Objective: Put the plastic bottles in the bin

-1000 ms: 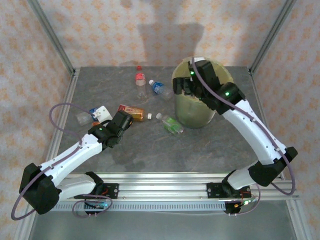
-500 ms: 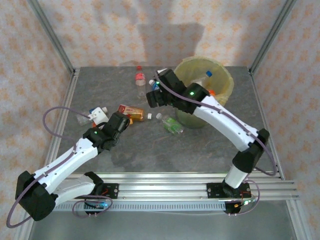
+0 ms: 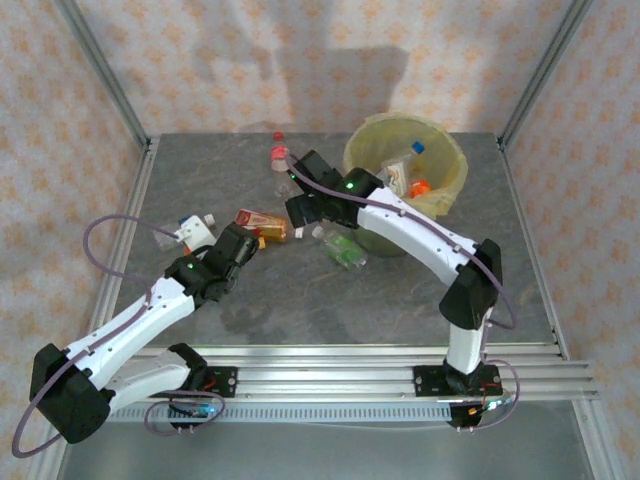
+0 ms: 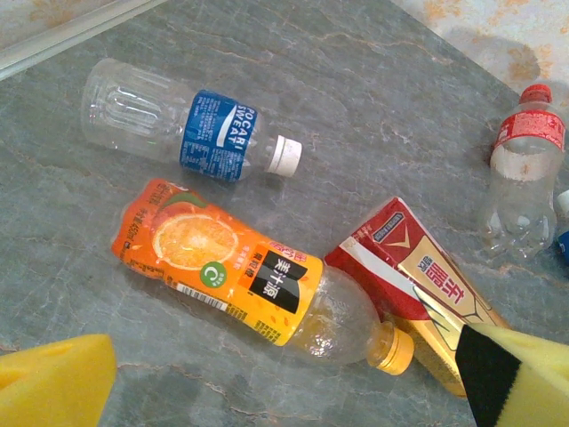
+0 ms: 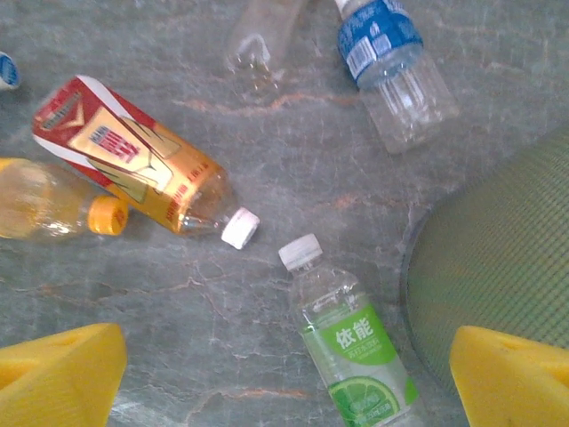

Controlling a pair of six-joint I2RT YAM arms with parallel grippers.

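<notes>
— Plastic bottles (image 3: 345, 250): whereabouts?
— Mostly flat on the grey, veined, stone-look table (image 3: 200, 170), bunched near the middle. At least one already inside the bin (image 3: 455, 170): a white-labelled bottle (image 3: 404, 170) with a blue cap. Beside it, an orange cap (image 3: 421, 187) on something too small to make out.
— And the bin itself?
— Round, tapered, translucent yellow-green. Upright at the far right of the table. Finely meshed in texture along the wall, seen from the right wrist.
— Under the left gripper (image 4: 284, 378)?
— An orange-juice bottle (image 4: 249, 280): clear plastic, glossy orange label, yellow-orange cap, lying on its side. Right against its neck, a red-and-gold bottle (image 4: 427, 302). Further off, a ribbed clear Pocari Sweat bottle (image 4: 178, 129) with a blue label and a white cap. Off to the right, a red-labelled bottle (image 4: 524, 169) with a red cap and a lobed base.
— Jaws?
— Spread wide, with yellow foam pads (image 4: 53, 382), gripping nothing.
— And the right gripper (image 5: 284, 374)?
— Also wide apart and empty. Hangs above a green-labelled bottle (image 5: 356, 347), smooth and clear with a white cap, lying just beside the bin wall. Beyond that, a blue-labelled water bottle (image 5: 391, 53) with a ridged body, apart from the rest.
</notes>
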